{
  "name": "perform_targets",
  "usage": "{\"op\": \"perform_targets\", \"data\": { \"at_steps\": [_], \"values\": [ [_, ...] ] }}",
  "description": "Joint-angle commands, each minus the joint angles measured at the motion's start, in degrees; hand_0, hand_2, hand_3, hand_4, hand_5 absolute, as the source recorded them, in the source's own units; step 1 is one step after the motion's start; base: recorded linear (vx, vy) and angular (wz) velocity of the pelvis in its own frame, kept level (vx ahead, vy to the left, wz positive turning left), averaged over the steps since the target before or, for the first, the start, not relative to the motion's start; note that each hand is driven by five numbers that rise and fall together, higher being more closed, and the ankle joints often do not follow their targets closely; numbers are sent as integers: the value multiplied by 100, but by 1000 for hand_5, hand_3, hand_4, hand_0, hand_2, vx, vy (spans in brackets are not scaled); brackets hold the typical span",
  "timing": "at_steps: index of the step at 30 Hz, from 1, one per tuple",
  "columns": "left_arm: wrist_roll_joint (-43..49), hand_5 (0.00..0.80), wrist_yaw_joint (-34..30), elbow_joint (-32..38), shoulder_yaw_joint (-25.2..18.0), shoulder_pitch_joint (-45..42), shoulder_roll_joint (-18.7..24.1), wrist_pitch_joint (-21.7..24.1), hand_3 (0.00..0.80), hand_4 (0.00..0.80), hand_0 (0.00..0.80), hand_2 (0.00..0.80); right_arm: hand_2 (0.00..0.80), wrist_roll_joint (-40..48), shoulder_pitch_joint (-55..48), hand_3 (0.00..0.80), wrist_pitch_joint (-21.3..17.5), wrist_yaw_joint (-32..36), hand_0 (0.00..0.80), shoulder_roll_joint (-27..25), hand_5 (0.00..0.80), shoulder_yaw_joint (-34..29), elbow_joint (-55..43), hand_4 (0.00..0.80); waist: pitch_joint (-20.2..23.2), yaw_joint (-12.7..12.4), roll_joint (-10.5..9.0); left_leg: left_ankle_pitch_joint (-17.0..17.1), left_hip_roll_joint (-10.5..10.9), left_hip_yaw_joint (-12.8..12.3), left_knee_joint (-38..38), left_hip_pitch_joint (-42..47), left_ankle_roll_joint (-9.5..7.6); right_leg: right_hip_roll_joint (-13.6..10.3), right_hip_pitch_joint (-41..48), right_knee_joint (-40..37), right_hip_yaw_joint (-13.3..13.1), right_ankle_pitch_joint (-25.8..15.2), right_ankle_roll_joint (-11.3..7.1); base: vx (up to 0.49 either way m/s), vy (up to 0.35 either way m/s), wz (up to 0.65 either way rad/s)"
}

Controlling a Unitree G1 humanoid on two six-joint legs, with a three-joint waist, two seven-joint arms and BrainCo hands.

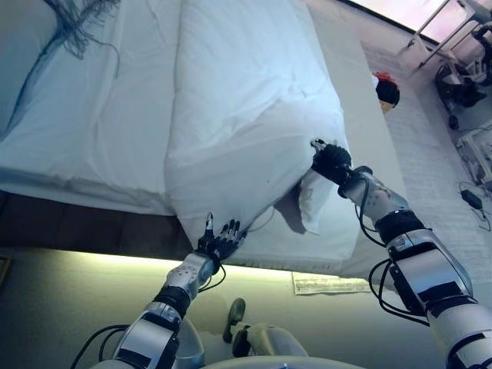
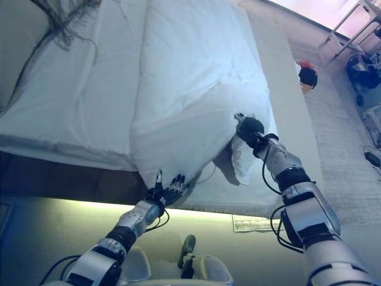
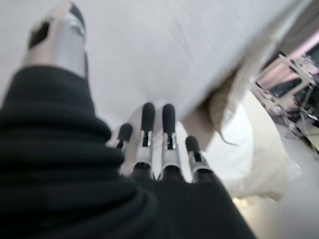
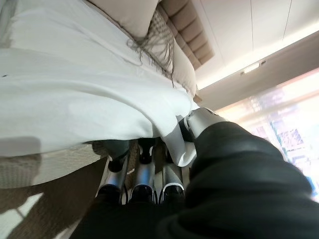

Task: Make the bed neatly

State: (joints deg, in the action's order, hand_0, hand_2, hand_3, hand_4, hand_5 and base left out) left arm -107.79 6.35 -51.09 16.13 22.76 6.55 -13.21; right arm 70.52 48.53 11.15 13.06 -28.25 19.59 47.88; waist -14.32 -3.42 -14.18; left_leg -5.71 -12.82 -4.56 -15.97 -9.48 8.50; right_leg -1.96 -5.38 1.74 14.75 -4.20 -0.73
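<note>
The left hand's fingers (image 3: 154,134) are straight and spread, their dark tips over the outer face of the white duvet (image 1: 246,115) at its near corner, thumb held apart — they grip nothing. That left hand (image 1: 219,242) sits at the near edge of the bed, at the lowest fold of the duvet. The right hand's fingers (image 4: 142,172) curl up into the cloth, and a fold of the duvet's edge is wrapped between them and the thumb, so this hand is closed on the duvet. The right hand (image 1: 332,161) shows at the duvet's right edge, where the cloth is lifted clear of the mattress (image 1: 369,138) and a small white flap hangs down just below the wrist.

The duvet lies along the bed from the far end to the near edge, bunched and creased toward the near right corner. To its left the white sheet (image 1: 84,131) is bare — a dark fringed throw (image 1: 73,27) trails over the far left part. Beyond the bed's right side, on the pale carpet (image 1: 430,154), stands a small red-and-black object (image 1: 387,90), and a paper sheet (image 1: 330,284) lies on the floor near the bed's near edge.
</note>
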Motion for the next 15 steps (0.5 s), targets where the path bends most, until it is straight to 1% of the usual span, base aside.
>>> {"op": "perform_targets", "data": {
  "at_steps": [1,4,8,11,15],
  "values": [
    [-399,0,102,-197,360,414,-283,-404,0,0,0,0,800,574,568,800,-618,227,800,-389,800,-22,-1141,800,-18,88,-19,102,59,-179,184,2,-263,-199,233,254,-116,397,-350,50,-72,-1],
    [-521,0,53,-369,286,416,-369,-514,0,0,0,0,800,594,547,800,-581,229,800,-393,800,-38,-1256,800,-13,127,-66,68,32,-223,148,40,-246,-174,286,219,-151,391,-356,45,-69,-6],
    [-521,0,-123,-502,230,377,-509,-530,0,0,0,0,800,657,481,800,-656,141,800,-349,800,-88,-1477,800,-73,149,-111,46,6,-233,91,5,-219,-147,284,208,-175,378,-364,12,-67,-7],
    [-521,0,-376,-525,222,312,-641,-412,0,0,0,0,800,678,420,800,-742,70,800,-316,800,-117,-1613,800,-153,152,-155,35,-33,-229,40,-62,-198,-125,248,222,-169,368,-365,-16,-70,-3],
    [-521,0,-752,-422,145,284,-699,-271,0,0,0,0,800,714,311,800,-799,23,800,-349,800,-151,-1917,800,-279,181,-262,3,-97,-217,-105,-220,-178,-82,135,295,-199,366,-360,-39,-72,-4]
  ]
}}
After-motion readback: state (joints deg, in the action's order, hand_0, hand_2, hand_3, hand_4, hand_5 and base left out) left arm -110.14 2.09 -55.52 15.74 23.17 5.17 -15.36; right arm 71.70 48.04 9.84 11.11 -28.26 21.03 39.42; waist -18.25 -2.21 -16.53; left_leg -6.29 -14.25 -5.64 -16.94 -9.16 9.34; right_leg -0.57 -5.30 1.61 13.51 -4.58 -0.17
